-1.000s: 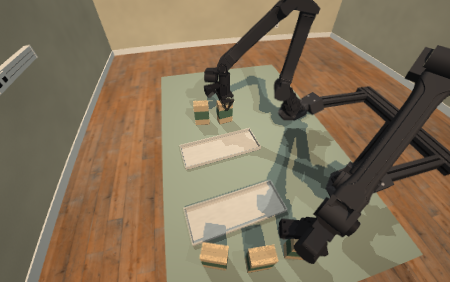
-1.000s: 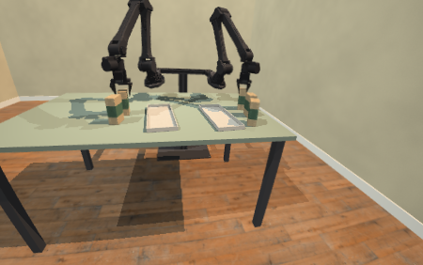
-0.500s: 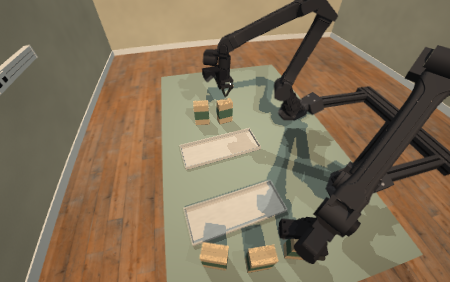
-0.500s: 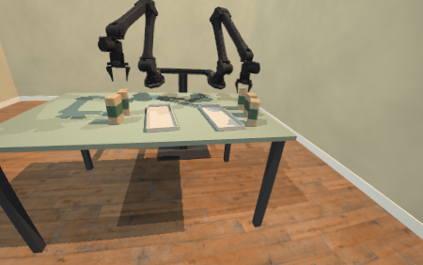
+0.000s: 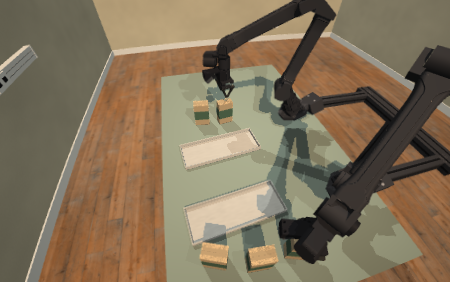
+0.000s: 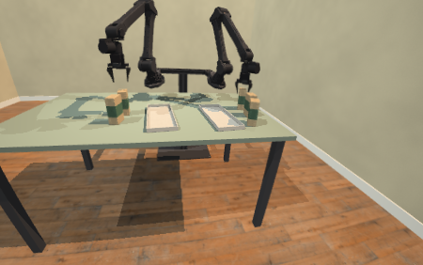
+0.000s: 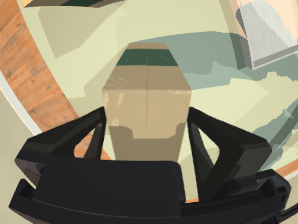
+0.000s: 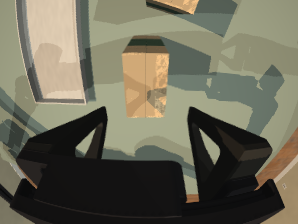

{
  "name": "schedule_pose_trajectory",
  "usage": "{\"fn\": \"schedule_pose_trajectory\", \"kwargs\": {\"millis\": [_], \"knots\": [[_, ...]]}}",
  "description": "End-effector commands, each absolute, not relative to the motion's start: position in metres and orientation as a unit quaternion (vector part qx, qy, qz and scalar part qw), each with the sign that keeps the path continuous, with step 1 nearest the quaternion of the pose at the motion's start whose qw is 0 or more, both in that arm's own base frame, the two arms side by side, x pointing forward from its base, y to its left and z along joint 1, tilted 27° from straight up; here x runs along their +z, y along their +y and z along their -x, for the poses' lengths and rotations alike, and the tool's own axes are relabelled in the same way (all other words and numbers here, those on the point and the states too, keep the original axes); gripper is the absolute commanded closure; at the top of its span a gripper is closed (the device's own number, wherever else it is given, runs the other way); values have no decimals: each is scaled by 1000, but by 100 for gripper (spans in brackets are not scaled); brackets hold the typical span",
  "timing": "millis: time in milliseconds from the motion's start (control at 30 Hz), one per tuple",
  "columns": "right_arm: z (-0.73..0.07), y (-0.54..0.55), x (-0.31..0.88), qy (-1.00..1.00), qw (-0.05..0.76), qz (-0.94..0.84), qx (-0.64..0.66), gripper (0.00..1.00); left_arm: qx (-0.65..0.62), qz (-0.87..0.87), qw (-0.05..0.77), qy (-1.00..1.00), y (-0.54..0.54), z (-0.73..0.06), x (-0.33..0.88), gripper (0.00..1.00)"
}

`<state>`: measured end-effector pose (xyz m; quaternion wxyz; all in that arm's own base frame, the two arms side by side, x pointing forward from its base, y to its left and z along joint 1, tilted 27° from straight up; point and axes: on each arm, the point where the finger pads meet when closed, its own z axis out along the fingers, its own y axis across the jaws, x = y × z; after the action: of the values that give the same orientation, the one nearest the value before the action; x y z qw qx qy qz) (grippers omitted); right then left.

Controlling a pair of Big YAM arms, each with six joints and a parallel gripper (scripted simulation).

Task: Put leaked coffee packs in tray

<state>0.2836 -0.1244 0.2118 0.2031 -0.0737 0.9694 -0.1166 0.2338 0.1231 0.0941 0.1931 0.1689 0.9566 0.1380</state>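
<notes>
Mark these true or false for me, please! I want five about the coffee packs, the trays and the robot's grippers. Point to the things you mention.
1. One tray (image 5: 215,150) (image 6: 161,117) (image 8: 57,60) has a pack in it, and so does the other tray (image 5: 230,215) (image 6: 221,117) (image 7: 265,30). False: neither has one.
2. All five packs are standing up. True.
3. The left gripper (image 6: 243,90) (image 7: 146,112) is squeezing a pack. False: it is open, with its fingers on either side of the nearest pack (image 5: 292,251) (image 6: 242,100) (image 7: 147,105).
4. The right gripper (image 5: 227,94) (image 6: 119,81) (image 8: 147,112) is open. True.
5. Three packs stand on the right arm's side. False: two do; three are on the left arm's side.
</notes>
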Motion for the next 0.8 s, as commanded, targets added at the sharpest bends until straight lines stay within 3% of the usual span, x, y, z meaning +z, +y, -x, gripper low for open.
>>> {"fn": "schedule_pose_trajectory", "kwargs": {"millis": [0,767], "knots": [[-288,-126,227,965,217,73,-124,24,144,-168,200,954,126,-241,103,24],[-288,-126,227,965,217,73,-124,24,153,-164,211,951,123,-230,148,24]]}}
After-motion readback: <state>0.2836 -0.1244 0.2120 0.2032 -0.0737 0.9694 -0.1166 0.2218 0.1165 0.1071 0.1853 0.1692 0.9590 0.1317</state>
